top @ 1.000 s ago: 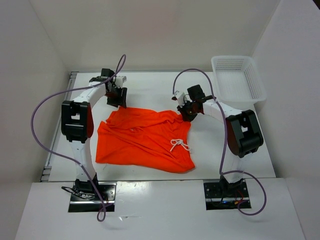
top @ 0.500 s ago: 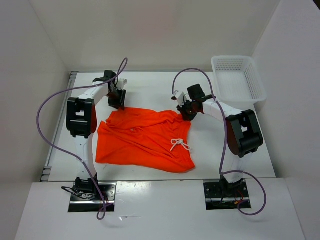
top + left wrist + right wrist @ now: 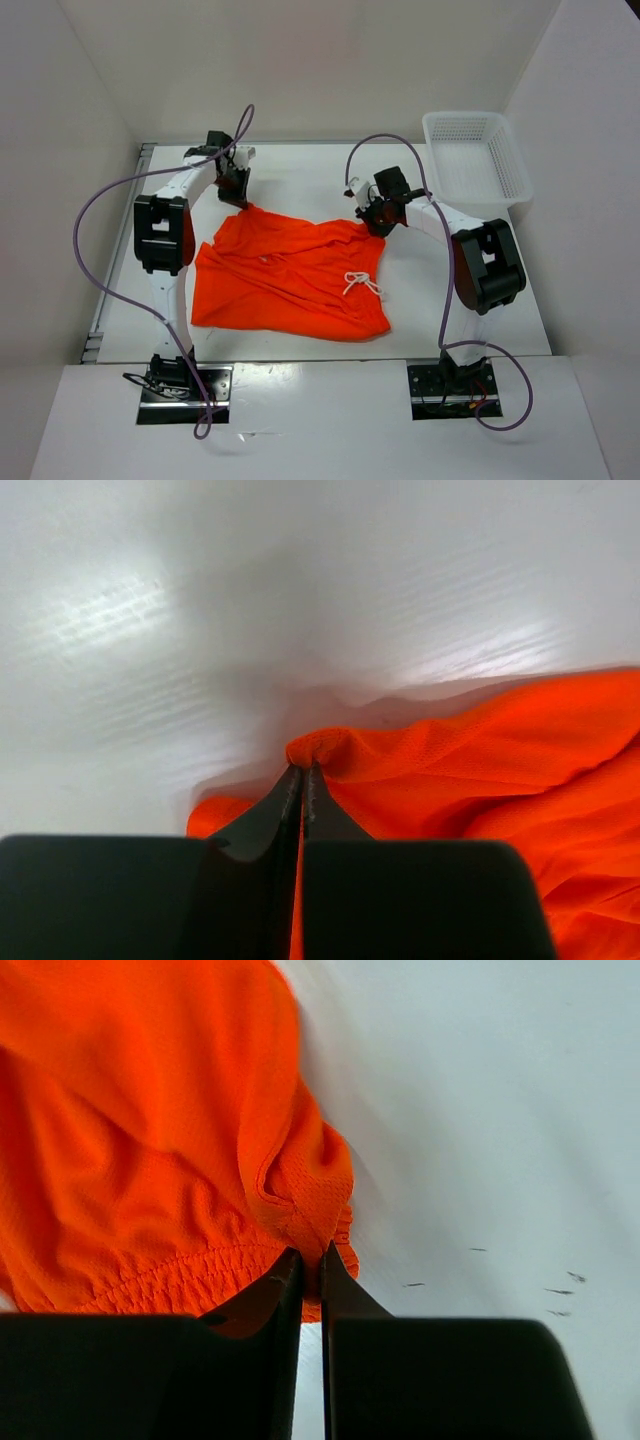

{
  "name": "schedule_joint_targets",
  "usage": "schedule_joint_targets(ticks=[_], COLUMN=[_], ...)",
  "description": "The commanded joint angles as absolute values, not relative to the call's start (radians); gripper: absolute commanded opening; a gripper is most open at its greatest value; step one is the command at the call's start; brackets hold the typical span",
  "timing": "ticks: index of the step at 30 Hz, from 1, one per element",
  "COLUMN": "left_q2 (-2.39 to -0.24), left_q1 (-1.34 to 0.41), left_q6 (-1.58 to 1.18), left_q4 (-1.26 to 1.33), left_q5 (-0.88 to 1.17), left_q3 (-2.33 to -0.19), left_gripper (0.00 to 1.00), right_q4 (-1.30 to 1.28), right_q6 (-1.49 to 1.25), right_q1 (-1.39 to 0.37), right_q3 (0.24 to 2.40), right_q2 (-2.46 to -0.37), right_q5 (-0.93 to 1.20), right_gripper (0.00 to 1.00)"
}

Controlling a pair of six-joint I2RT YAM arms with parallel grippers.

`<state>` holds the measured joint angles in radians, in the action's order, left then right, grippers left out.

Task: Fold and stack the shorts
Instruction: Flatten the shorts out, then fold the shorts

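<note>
Orange shorts (image 3: 290, 280) on table (image 3: 300, 175), left tool (image 3: 303, 772) pinching 1 far corner, right tool (image 3: 310, 1257) pinching waistband corner

A robotics lab cell; bare white walls (image 3: 330, 60) box in a table (image 3: 300, 170); bolted-down arms (image 3: 160, 240).

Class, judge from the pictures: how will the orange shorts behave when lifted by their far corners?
Probably floppy: the shorts lie wrinkled and bunch into folds where the left gripper pinches them. Likely light: the thin mesh weave shows beside the right gripper. The drawstring lies loose, so it may dangle.
</note>
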<state>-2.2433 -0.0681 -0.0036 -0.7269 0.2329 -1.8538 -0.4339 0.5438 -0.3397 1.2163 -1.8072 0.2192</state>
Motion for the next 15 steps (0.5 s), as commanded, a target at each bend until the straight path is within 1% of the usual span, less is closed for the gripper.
schedule_joint_targets(ticks=[1,7,9,10,13,15], left_q2=[-2.250,-2.266,-2.295,-2.295,-2.309,-2.300], left_q1=[-0.067,-0.043,-0.032,-0.023,-0.023,-0.023], left_q6=[0.000,0.000,0.000,0.000,0.000,0.000], left_q4=[-0.703,-0.672,-0.702,-0.715,-0.759,-0.787], left_q5=[0.250,0.215,0.193,0.193,0.193,0.202], left_q3=[-1.963,-2.287,-2.376,-2.455,-2.517,-2.507], left_gripper=[0.00,0.00,0.00,0.00,0.00,0.00], right_q4=[-0.323,-0.160,-0.108,-0.097,-0.061,-0.061], right_q6=[0.529,0.526,0.537,0.537,0.561,0.561], right_q1=[-0.336,-0.336,-0.336,-0.336,-0.336,-0.336], right_q3=[1.259,1.282,1.313,1.322,1.354,1.364], right_q2=[-1.807,-1.827,-1.836,-1.848,-1.848,-1.848], right_q5=[0.106,-0.157,-0.208,-0.239,-0.274,-0.275], right_gripper=[0.02,0.01,0.01,0.01,0.00,0.00])
